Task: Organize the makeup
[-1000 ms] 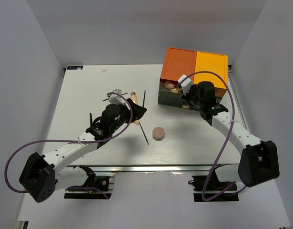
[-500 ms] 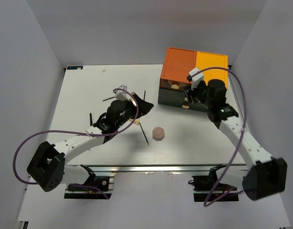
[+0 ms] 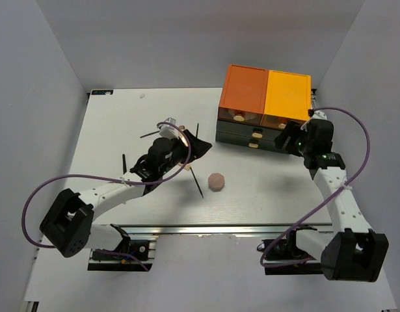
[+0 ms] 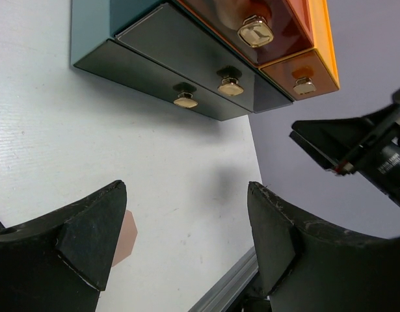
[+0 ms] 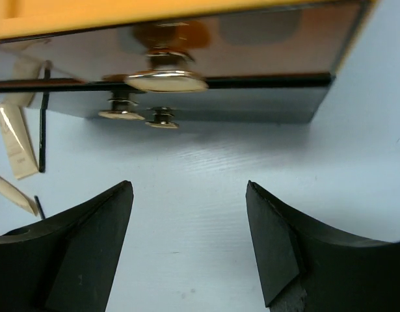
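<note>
A pinkish-tan sponge (image 3: pixel 216 181) lies mid-table, with a thin black pencil (image 3: pixel 196 182) to its left. My left gripper (image 3: pixel 201 146) hovers open and empty well above the table; in its wrist view (image 4: pixel 186 188) the sponge (image 4: pixel 125 237) peeks out beside the left finger. A second pencil (image 3: pixel 197 130) and a beige tube (image 3: pixel 183 132) lie behind that arm, partly hidden. My right gripper (image 3: pixel 289 140) stands open and empty in front of the box's right drawers. Its wrist view (image 5: pixel 190 185) shows the beige tube (image 5: pixel 11 140) and a pencil (image 5: pixel 43 117) far off.
The orange-and-dark drawer box (image 3: pixel 265 97) stands at the back right, with gold knobs (image 4: pixel 255 30) on its drawer fronts. A short black item (image 3: pixel 123 161) and another thin pencil (image 3: pixel 150 135) lie on the left. The table's front rail (image 3: pixel 206 229) runs below.
My right gripper opened and drew back to the right from the upper left drawer, which now sits flush. My left gripper opened a little wider and edged forward.
</note>
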